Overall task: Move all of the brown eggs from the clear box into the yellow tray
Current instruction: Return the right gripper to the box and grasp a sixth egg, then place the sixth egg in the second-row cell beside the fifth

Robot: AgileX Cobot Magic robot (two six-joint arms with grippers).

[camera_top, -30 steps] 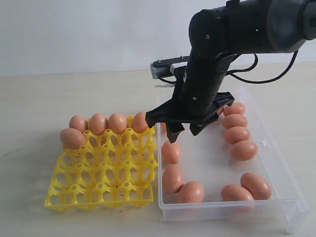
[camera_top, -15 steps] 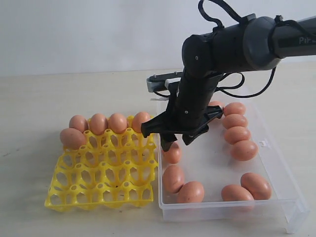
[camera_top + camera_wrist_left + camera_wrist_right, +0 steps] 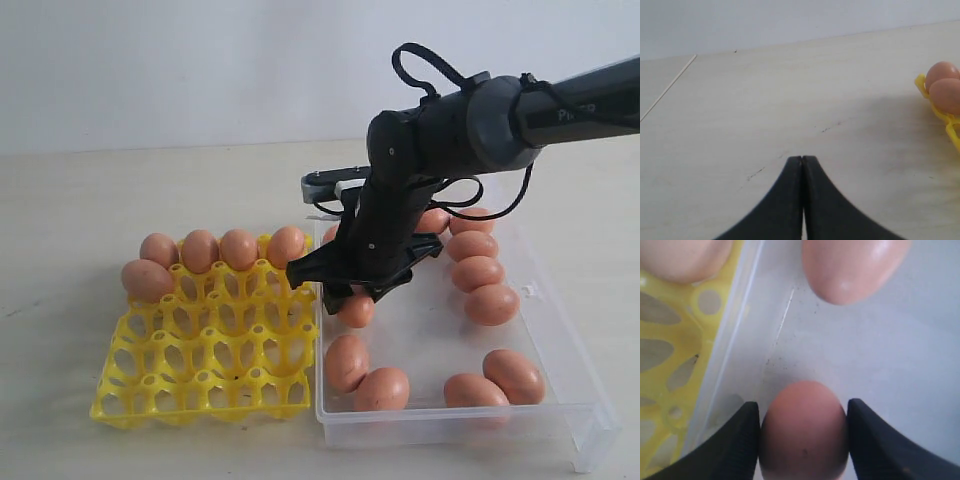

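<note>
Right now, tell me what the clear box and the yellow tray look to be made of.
The clear box looks like transparent hard plastic with a glossy finish: see-through walls, bright glints along the rim, and fine scuffs on the floor in the right wrist view. The yellow tray is probably opaque moulded plastic, smooth with a slight sheen, its thin walls forming uniform cups.

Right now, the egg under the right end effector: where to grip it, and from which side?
Grip the egg across its short middle, coming from above. It lies on the box floor close to the wall next to the tray, so the top is the open approach. The right end effector pinches those two sides.
</note>
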